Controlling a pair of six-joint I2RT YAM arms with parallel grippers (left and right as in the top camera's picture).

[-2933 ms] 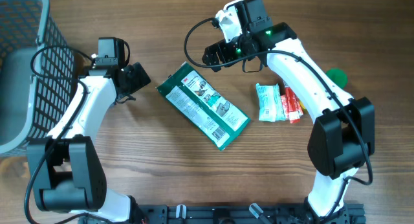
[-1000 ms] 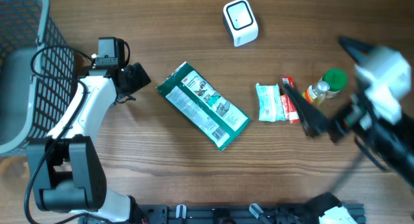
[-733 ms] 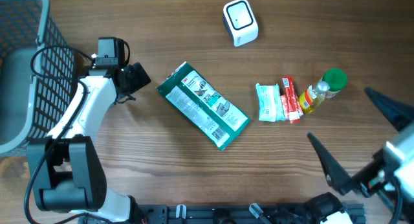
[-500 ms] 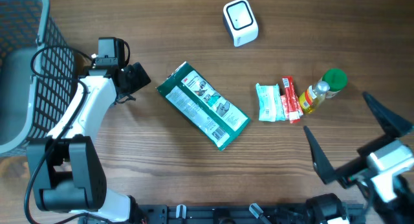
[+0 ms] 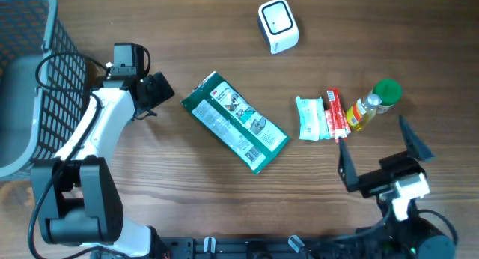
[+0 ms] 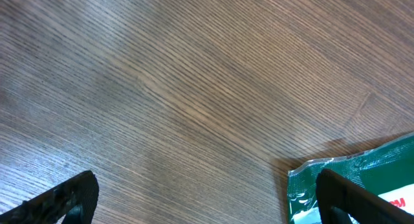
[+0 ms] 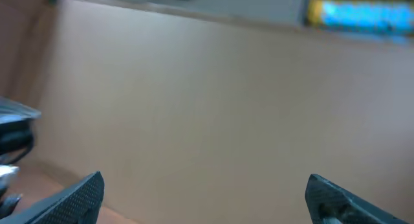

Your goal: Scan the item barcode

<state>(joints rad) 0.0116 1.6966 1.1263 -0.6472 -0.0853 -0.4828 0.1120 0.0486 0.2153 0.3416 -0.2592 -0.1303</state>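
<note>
the flat green foil pouch (image 5: 234,122) lies diagonally mid-table, just right of the left gripper (image 6: 207,208). it looks light, floppy and slick, best pinched along its left short edge. the left gripper and the right gripper (image 5: 378,154) gape empty.

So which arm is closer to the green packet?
Left. The left end effector sits just beside the green packet; the right end effector is farther off, by the bottle.
</note>
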